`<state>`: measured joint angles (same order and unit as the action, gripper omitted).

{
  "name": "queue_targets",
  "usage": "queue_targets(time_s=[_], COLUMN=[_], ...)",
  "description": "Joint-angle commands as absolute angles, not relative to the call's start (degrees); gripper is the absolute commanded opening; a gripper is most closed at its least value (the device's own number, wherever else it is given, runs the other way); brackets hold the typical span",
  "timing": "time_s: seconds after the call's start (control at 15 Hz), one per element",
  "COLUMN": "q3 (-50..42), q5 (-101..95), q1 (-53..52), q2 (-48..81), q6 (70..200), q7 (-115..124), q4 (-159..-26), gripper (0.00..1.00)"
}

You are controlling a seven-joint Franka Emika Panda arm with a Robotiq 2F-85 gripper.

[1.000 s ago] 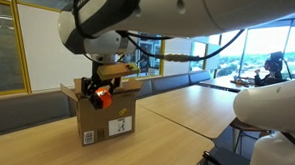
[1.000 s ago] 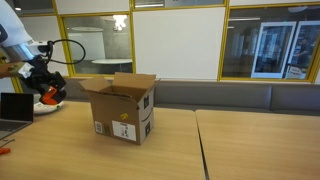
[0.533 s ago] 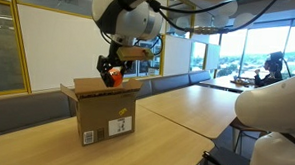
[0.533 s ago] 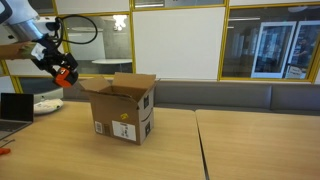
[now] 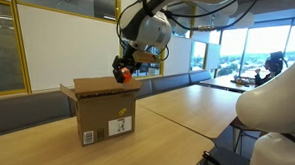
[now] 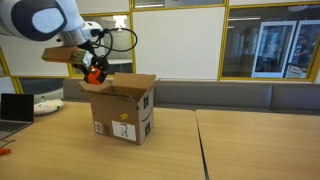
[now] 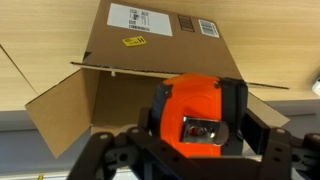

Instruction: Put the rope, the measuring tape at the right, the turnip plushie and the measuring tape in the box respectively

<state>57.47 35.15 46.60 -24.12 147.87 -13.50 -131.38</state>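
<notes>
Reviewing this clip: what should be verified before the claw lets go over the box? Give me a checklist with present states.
1. Grip: claw shut on the orange measuring tape: ok.
2. Top of the box open: ok.
3. Tape over the opening and clear of the rim: cannot tell; it hangs near one edge.
4. Room inside the box: cannot tell, interior hidden.
5. Box upright on the table: ok.
</notes>
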Motion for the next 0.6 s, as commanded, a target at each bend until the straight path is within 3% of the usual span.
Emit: queue_targets(time_s=[0.0, 0.53], q3=[60.3, 72.5], q5=[32.0, 5.1], q1=[52.9, 66.3], q2=[-13.2, 3.5], q6=[149.8, 149.8], q7=[-15.1, 2.0], q4=[-125.0, -117.6], gripper=[0.62, 0.62])
